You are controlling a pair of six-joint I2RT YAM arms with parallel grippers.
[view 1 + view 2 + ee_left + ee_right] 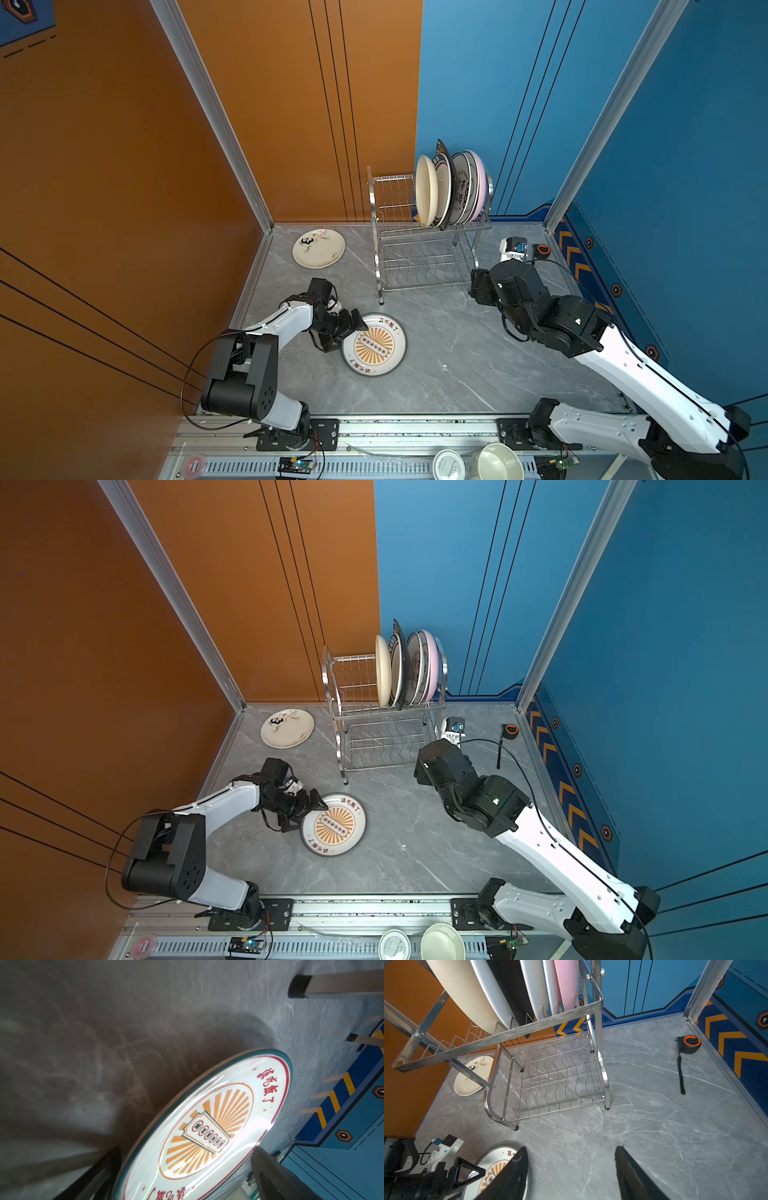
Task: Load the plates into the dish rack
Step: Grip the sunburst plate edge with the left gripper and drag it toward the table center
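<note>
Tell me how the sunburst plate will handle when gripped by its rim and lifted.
The round white orange-sunburst plate looks rigid, so it should lift without flexing. Its glaze shows glare, so a rim grip may slip. Lying flat on the smooth grey marbled tabletop, it will probably skate if nudged.

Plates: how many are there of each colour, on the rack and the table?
Plain cream round plate: 1
Cream round plate with panda: 1
White round plates with dark rims: 3
Black round plate: 1
Pink round plate: 1
White round plate with orange sunburst: 1
Total: 8
</note>
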